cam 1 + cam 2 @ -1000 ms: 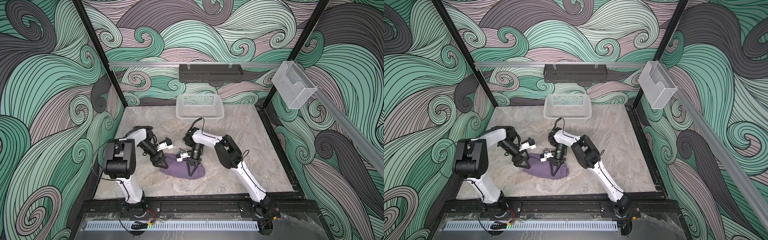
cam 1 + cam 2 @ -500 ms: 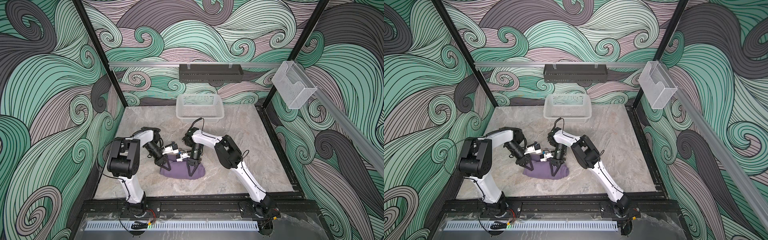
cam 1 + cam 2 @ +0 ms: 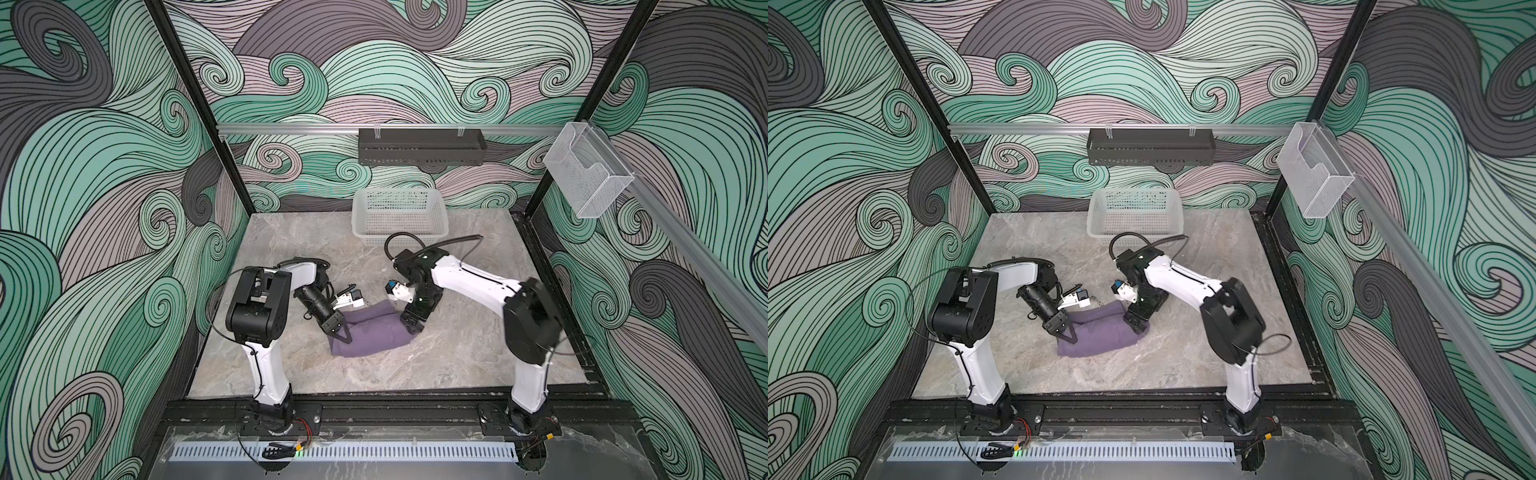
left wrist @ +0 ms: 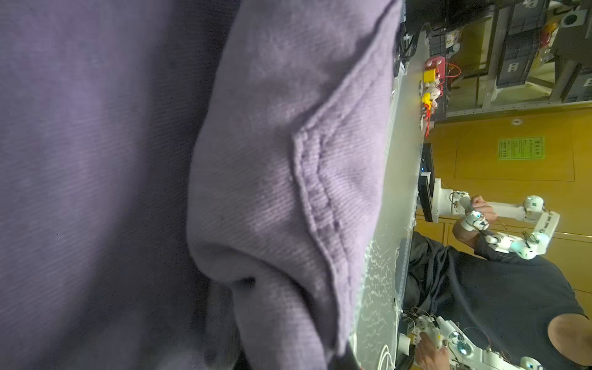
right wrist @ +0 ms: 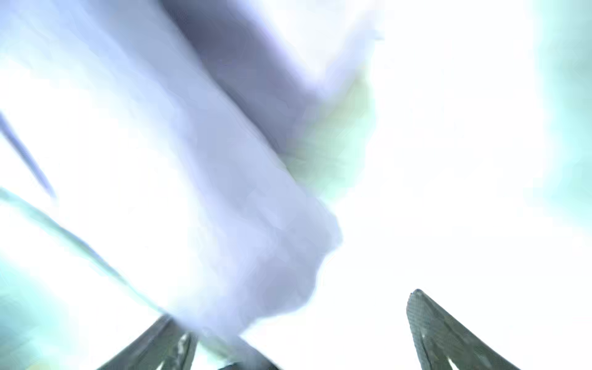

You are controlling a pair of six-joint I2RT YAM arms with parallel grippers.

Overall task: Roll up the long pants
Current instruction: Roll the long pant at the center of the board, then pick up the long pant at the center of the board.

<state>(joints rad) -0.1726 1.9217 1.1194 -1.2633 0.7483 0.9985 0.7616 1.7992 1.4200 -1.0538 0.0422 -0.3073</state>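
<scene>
The long pants [image 3: 374, 334] [image 3: 1100, 337] lie as a dusty-purple rolled bundle in the middle of the marble table [image 3: 457, 353] in both top views. My left gripper [image 3: 341, 335] [image 3: 1068, 335] is at the bundle's left end, its fingers drawn together on the fabric. Purple cloth [image 4: 282, 179] covers most of the left wrist view and hides the jaws. My right gripper [image 3: 412, 323] [image 3: 1137, 323] hovers at the bundle's right end. In the blurred, washed-out right wrist view its fingers [image 5: 429, 323] stand wide apart, the gripper [image 5: 298, 336] open, with the pants' end [image 5: 256, 240] beside one finger.
A white mesh basket [image 3: 399, 216] stands at the back of the table, just behind the right arm's cable. A black rack [image 3: 422, 146] hangs on the rear wall. A clear holder [image 3: 588, 174] is fixed to the right rail.
The left gripper moved right onto the bundle's left end and closed. The right gripper let go of the bundle's middle, opened wide and shifted to its right end.
</scene>
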